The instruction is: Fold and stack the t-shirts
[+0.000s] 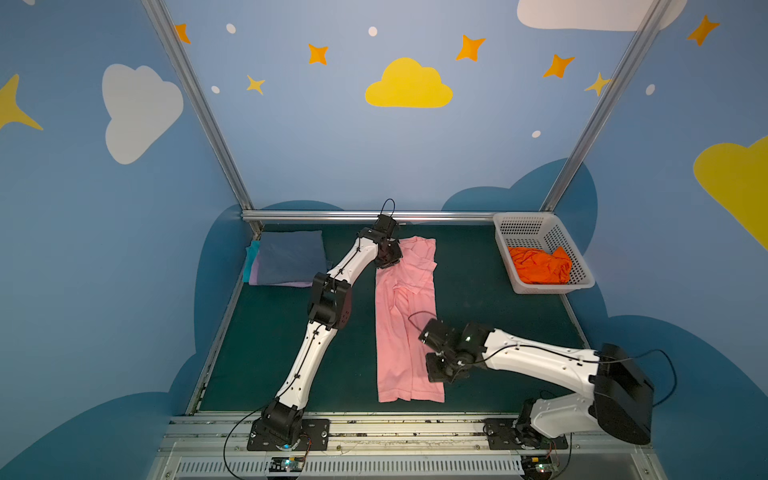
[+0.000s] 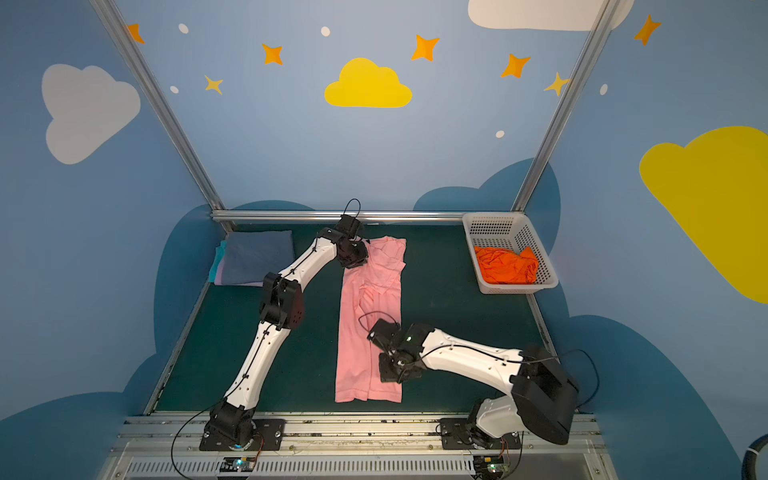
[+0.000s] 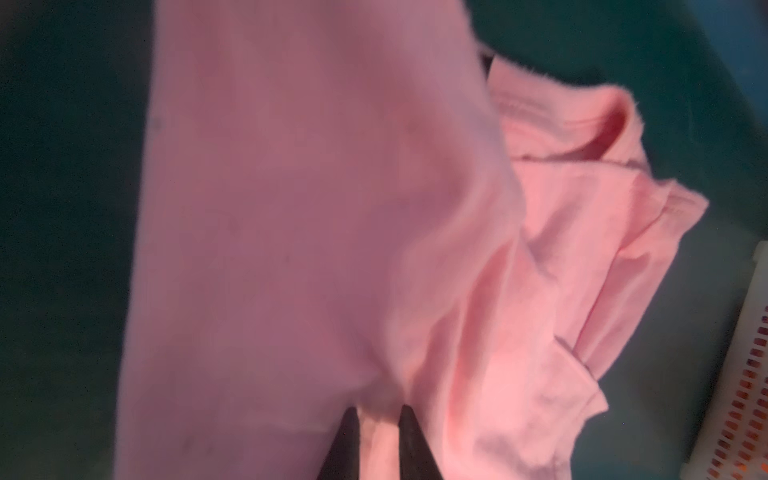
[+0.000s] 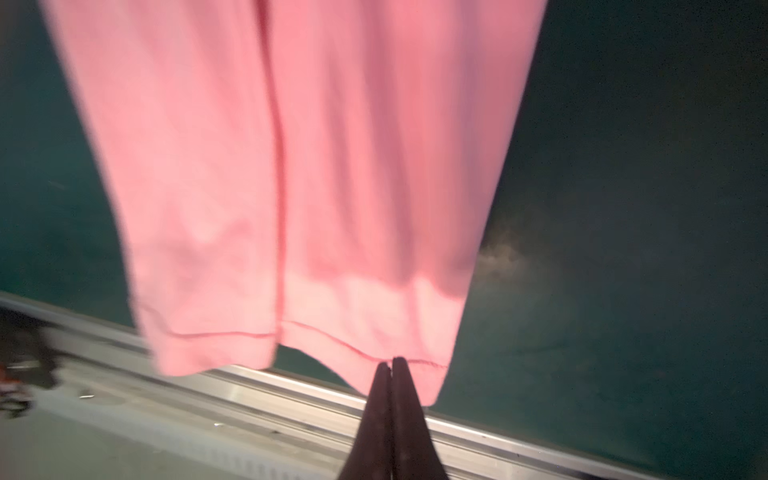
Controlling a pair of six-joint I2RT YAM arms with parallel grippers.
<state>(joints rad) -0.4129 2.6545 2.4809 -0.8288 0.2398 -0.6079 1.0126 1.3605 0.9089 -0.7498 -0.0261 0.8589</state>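
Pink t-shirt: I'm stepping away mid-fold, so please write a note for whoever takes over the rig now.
Left tool: jaws parted over the collar end of the pink t-shirt.
Right tool: shut, tips at its hem.
Pink t-shirt: long strip mid-table, sides folded in.
Done: folded stack, rear left.
Left to do: fold pink crosswise and stack it; then the orange t-shirt, crumpled in the basket.

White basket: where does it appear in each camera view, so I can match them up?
In a top view: the basket sits at the table's far right corner.
In a top view: the same far right corner.
Left wrist view: only a strip of its holed wall shows, beyond the shirt's sleeve.
Right wrist view: not in it.
Shared landmark: the pink t-shirt, visible in all four views.
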